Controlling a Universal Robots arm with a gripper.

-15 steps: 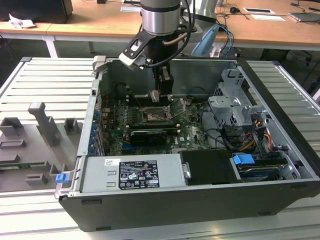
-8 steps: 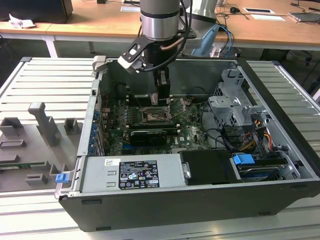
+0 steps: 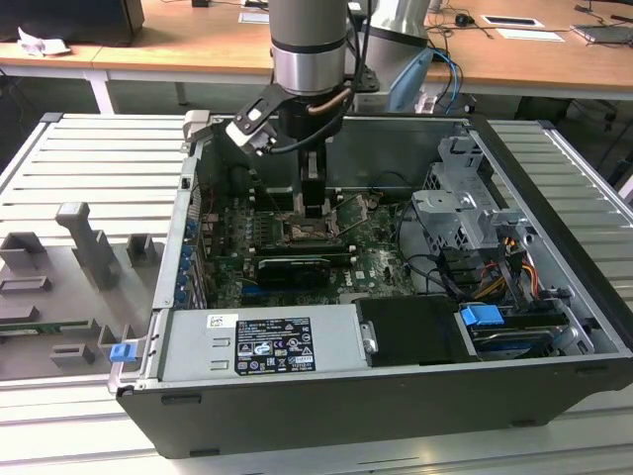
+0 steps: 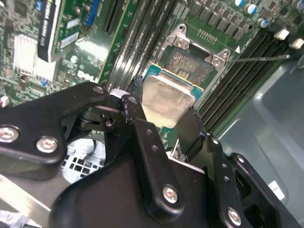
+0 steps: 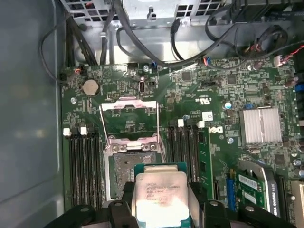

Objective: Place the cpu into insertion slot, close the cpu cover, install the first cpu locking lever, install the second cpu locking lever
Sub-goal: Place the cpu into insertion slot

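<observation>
Step one was under way and nothing was finished; the gripper (image 4: pixel 165 107) was clenched on the cpu (image 5: pixel 159 195), fingers pinching two opposite edges, pale metal face toward the wrist cameras; the cpu hung over the insertion slot (image 5: pixel 122 170), near it but apart, offset to one side of it in both wrist views, not seated. The slot was bare with its dark contact field exposed; the cpu cover (image 5: pixel 129 105) lay swung open, flat on the board beyond the slot's hinge edge, so closing was not done; one thin locking lever (image 4: pixel 259 58) stuck out free beside the slot, so I judged both lever steps were left too.

Room: in the exterior view the arm (image 3: pixel 310 40) reached straight down into the open computer case (image 3: pixel 297 421), directly above the slot; the space over the slot looked open. Edges to mind: the slot's metal rim, the cover's hinge, and the long black memory slots (image 5: pixel 84 156) flanking the slot on two sides; the grey case wall (image 5: pixel 28 123) stood past one memory bank; the finned heatsink (image 5: pixel 260 126) and cables (image 5: pixel 142 42) were well apart from the slot.
</observation>
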